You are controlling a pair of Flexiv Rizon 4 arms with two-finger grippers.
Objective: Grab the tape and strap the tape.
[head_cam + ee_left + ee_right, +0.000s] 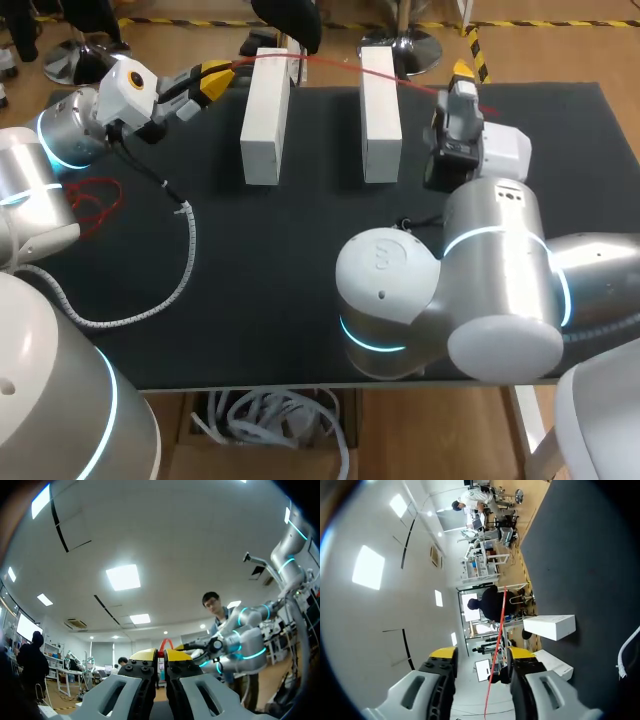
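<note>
A thin red tape [497, 640] stretches taut above two white rectangular blocks [265, 115] on the matte black table [300, 260]. The left gripper [161, 654] pinches it flat. The right gripper's [482, 653] yellow-tipped fingers stand spread, with the tape running between them.

Tape end: just past my right gripper [482, 653] the tape [501, 615] stops, so I can see its free end.
Right gripper from above: its own wrist is covering it, and I'm getting just one yellow tip.
Table: my right arm [470, 290] blocks the near right of the table [250, 260].
Cable: the white cable [170, 290] vanishes under my left arm [30, 200].
</note>
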